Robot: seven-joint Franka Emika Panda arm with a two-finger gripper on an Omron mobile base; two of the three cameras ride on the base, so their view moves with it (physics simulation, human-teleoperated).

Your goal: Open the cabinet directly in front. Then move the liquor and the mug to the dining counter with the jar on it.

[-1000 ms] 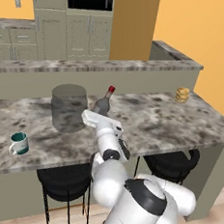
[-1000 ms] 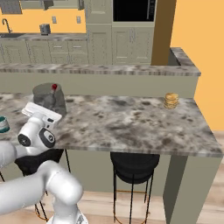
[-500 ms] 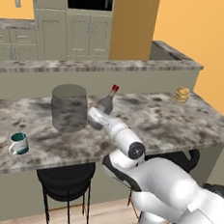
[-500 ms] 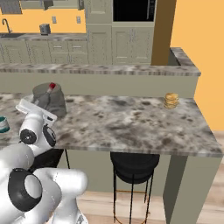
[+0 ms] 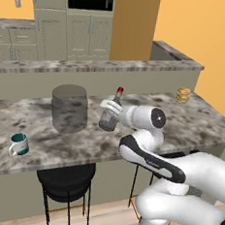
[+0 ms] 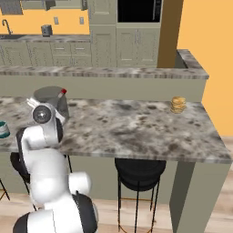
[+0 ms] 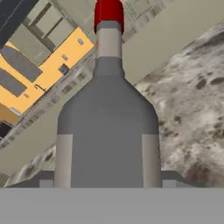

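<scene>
The liquor, a small red-capped glass bottle, hangs tilted above the dining tabletop, pinched between the jaws of the robot's end effector, just beside the large grey jar. In the hand view the bottle sits squarely between the two fingers, its neck pointing away. The white and teal mug already stands on the same tabletop, well apart near the front edge. The risk, judging from the lean, is that a release at this angle would let the bottle topple or roll on the marble, or knock against the jar; it looks to need righting and lowering first.
</scene>
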